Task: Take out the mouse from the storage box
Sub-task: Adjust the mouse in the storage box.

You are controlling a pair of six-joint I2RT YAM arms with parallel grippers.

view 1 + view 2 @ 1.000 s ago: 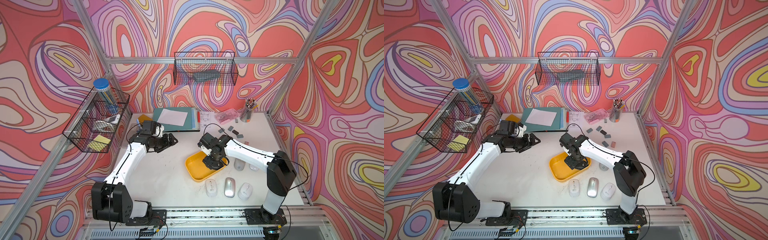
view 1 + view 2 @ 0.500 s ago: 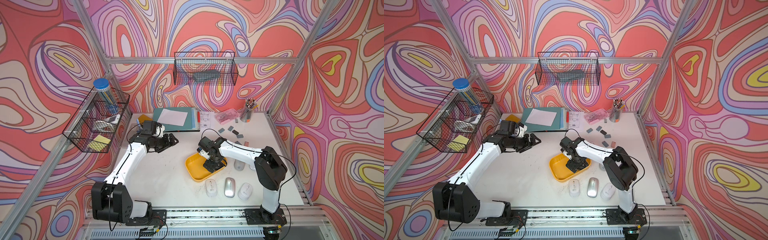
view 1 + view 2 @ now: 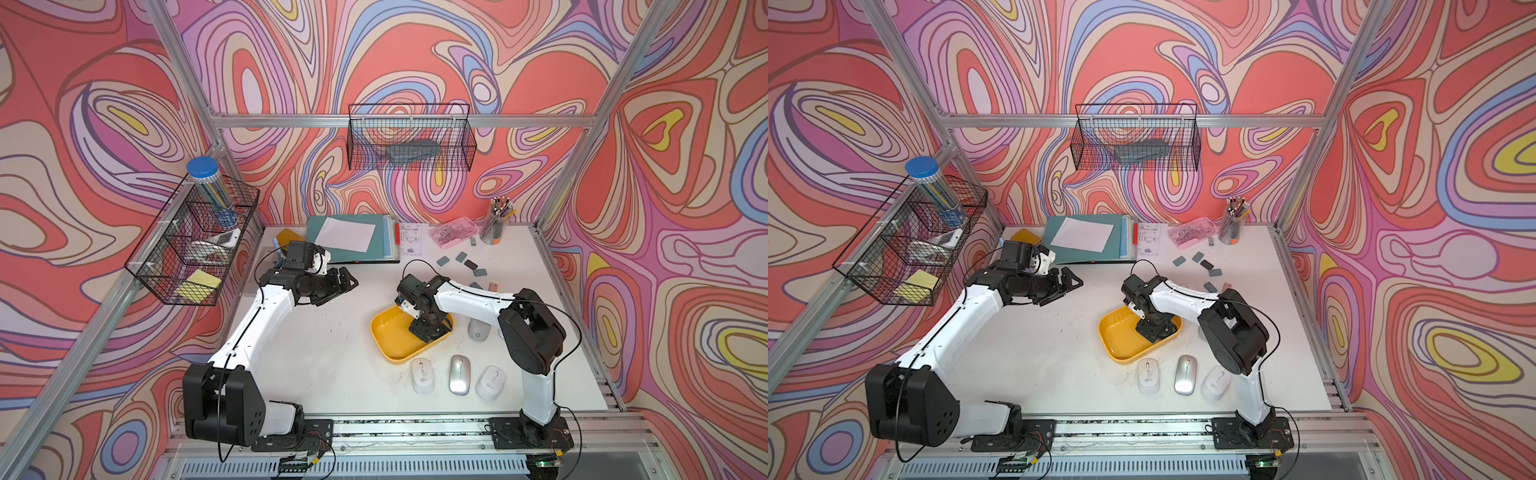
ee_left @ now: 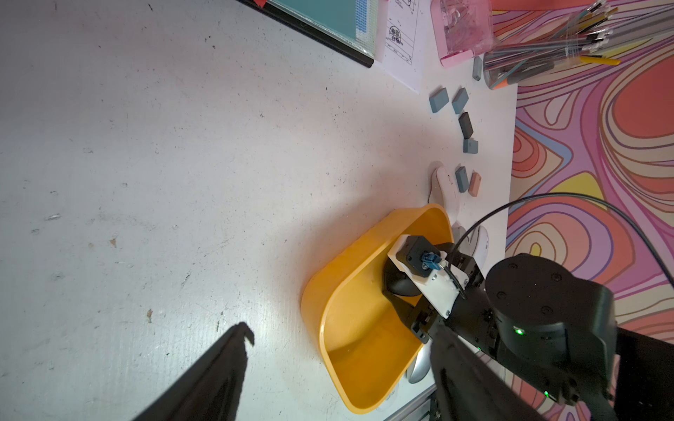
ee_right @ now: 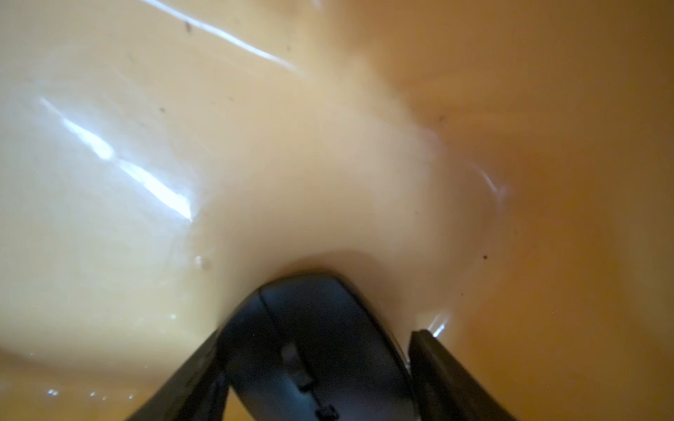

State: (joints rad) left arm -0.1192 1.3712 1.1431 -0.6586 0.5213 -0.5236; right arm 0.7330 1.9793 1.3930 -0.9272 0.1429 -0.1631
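Your right gripper point(image 3: 430, 332) is down inside the storage box point(image 3: 384, 338), at the end of the box on the right arm's side. The mouse point(image 5: 313, 364) is black, and it sits right between the gripper's two fingers. In the right wrist view one finger point(image 5: 197, 375) is against one side of the mouse and the other finger point(image 5: 437, 368) is against the other side, so the gripper is squeezing the mouse. That view is a bit blurry, so you cannot tell if the mouse is lifted off the yellow floor. In the left wrist view the mouse point(image 4: 401, 288) is a dark round shape under the gripper, close to the box wall.

Your left gripper point(image 3: 347, 282) hangs above the bare table point(image 3: 316, 357), well apart from the box. Its fingers are spread and nothing is between them.

One second ago the right gripper was already over this same end of the box. Now it sits a little lower in it. The right arm's elbow has swung in closer to the box. The left arm has not moved. The box is in the same spot, and the row of three mice point(image 3: 460, 374) in front of it lies just as it did.
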